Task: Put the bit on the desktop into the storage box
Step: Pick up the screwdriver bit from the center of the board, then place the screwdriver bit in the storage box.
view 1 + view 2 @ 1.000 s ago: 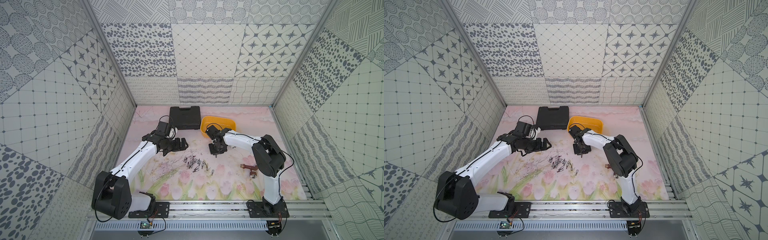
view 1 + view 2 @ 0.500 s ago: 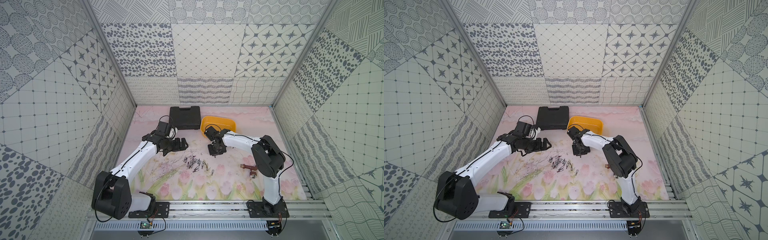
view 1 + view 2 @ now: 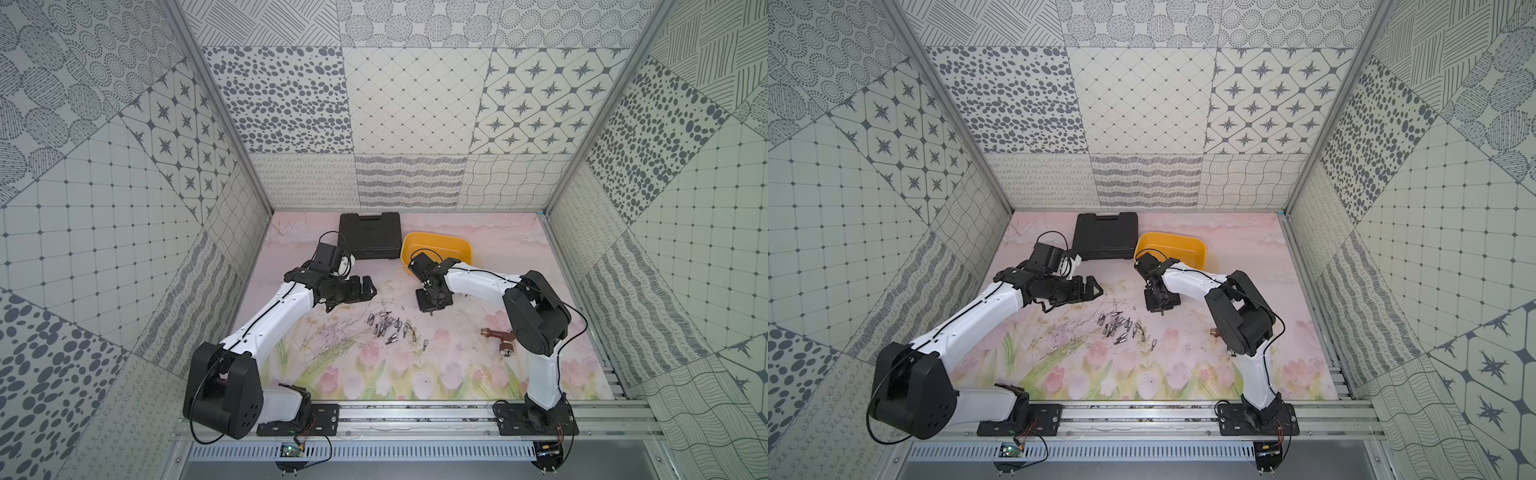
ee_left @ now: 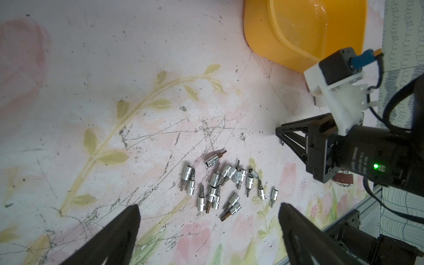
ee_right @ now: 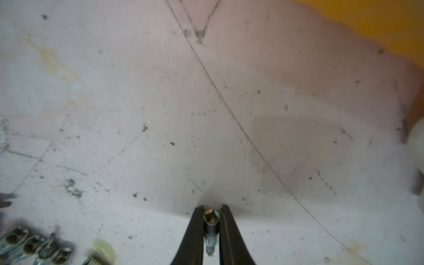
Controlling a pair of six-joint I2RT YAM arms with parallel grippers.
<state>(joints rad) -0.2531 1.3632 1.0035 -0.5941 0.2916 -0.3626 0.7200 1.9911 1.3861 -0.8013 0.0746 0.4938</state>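
Note:
The right gripper [image 5: 212, 210] is shut on one small silver bit [image 5: 211, 227], held lengthwise between the fingers just above the mat. In both top views this gripper [image 3: 432, 308] [image 3: 1162, 309] points down, in front of the yellow storage box [image 3: 440, 249] [image 3: 1173, 249]. A pile of several silver bits [image 3: 392, 328] [image 3: 1125, 328] [image 4: 227, 183] lies on the mat between the arms. The left gripper [image 3: 365, 286] [image 3: 1094, 289] [image 4: 208, 205] hovers open behind and to the left of the pile, holding nothing. The storage box [image 4: 298, 29] looks empty.
A black ribbed tool case [image 3: 370, 235] [image 3: 1105, 235] lies shut at the back, touching the box's left end. A brown-handled tool [image 3: 500, 338] [image 3: 1216, 332] lies by the right arm's elbow. Patterned walls enclose the floral mat on three sides.
The right gripper's jaws have closed onto a bit near the box's front. The left arm has stayed still and open.

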